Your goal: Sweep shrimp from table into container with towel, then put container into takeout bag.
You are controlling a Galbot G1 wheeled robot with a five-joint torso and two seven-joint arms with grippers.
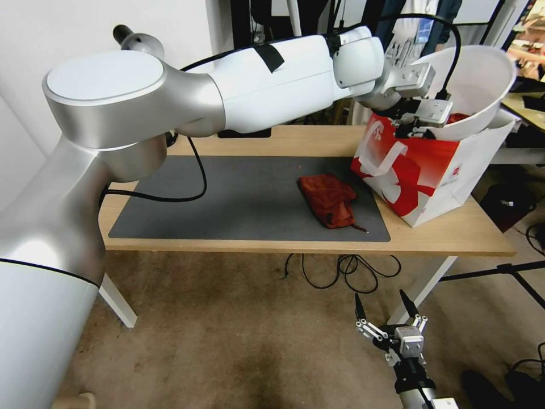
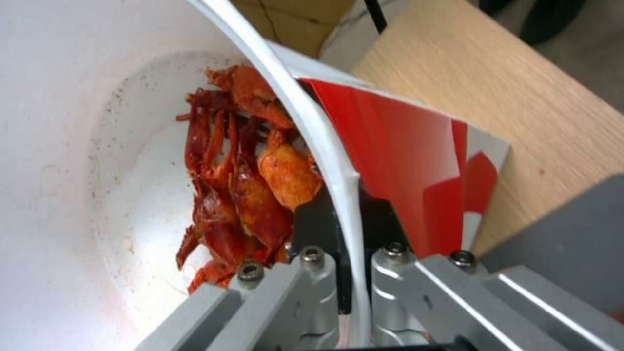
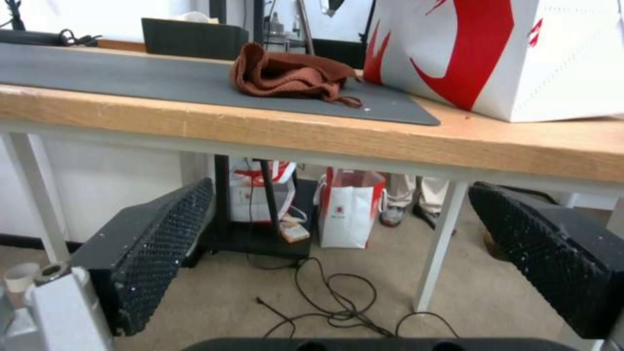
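White bowl (image 1: 482,79), tilted with shrimp (image 2: 243,185) piled inside, hangs over the paper bag's (image 1: 431,176) mouth, its rim clamped in the left gripper's (image 1: 423,116) fingers. Level it, then lower it straight between the bag walls. The right gripper (image 1: 386,309) waits below the surface (image 1: 454,233), fingers apart.

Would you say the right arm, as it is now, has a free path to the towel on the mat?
Probably not directly: the right claw hangs open below the table edge, so it must rise first. The towel itself lies uncovered.
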